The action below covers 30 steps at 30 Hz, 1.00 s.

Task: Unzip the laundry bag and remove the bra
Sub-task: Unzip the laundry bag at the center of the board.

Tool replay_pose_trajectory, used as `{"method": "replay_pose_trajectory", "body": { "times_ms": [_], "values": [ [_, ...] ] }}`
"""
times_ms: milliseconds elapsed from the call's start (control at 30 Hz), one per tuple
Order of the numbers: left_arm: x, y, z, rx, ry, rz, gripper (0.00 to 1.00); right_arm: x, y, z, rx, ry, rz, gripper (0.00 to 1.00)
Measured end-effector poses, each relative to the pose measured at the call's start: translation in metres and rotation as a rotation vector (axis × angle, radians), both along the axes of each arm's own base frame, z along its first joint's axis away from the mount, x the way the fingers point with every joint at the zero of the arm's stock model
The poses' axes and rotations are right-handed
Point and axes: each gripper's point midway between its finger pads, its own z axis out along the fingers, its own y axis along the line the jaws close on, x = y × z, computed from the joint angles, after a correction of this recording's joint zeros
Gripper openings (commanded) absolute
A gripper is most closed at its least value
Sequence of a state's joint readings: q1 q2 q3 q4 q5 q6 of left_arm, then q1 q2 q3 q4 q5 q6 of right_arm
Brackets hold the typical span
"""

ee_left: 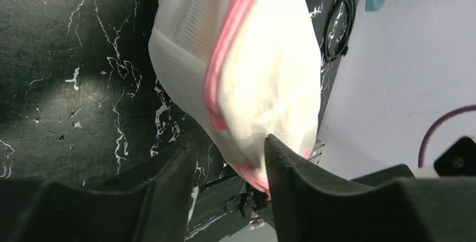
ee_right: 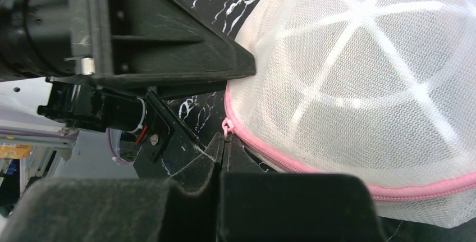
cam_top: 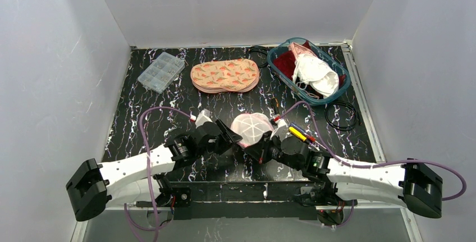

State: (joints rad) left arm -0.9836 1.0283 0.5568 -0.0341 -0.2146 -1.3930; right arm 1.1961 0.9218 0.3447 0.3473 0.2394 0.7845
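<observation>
The laundry bag point(cam_top: 252, 127) is a white mesh dome with a pink zipper point(ee_right: 292, 163), held up above the front middle of the black marbled table. My left gripper point(cam_top: 234, 138) stands open around the bag's point(ee_left: 252, 56) near end. Its right finger point(ee_left: 280, 163) touches the mesh, while the left finger point(ee_left: 174, 180) stays clear of it. My right gripper point(ee_right: 224, 141) is shut on the pink zipper pull point(ee_right: 226, 128) at the bag's near end. The zipper looks closed along the visible rim. The bra is hidden; I cannot make it out through the mesh.
A teal basket point(cam_top: 280, 65) of white and red garments stands at the back right. A carrot-patterned pouch point(cam_top: 224, 75) and a clear organiser box point(cam_top: 161, 72) lie at the back. Black cable loops point(cam_top: 341, 115) and a yellow marker point(cam_top: 297, 134) lie to the right.
</observation>
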Motion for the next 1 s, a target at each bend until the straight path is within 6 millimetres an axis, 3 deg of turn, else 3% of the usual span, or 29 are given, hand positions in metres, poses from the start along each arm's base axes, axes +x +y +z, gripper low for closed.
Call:
{"method": "replay_pose_trajectory", "body": {
  "times_ms": [133,333,600,1000],
  "values": [
    [0.005,0.0,-0.006,0.008,0.011,0.023,0.27,-0.001,0.0,0.006,0.018,-0.005,0.002,0.01],
    [0.008,-0.004,-0.01,0.001,0.02,0.033,0.0,-0.002,-0.002,0.006,0.018,-0.006,0.0,0.01],
    [0.011,0.001,-0.004,-0.006,0.006,0.045,0.0,-0.006,-0.019,0.002,-0.034,-0.007,-0.005,0.01],
    [0.01,0.016,0.007,0.066,-0.066,-0.009,0.0,-0.001,-0.059,-0.013,-0.155,-0.017,-0.098,0.01]
  ]
}}
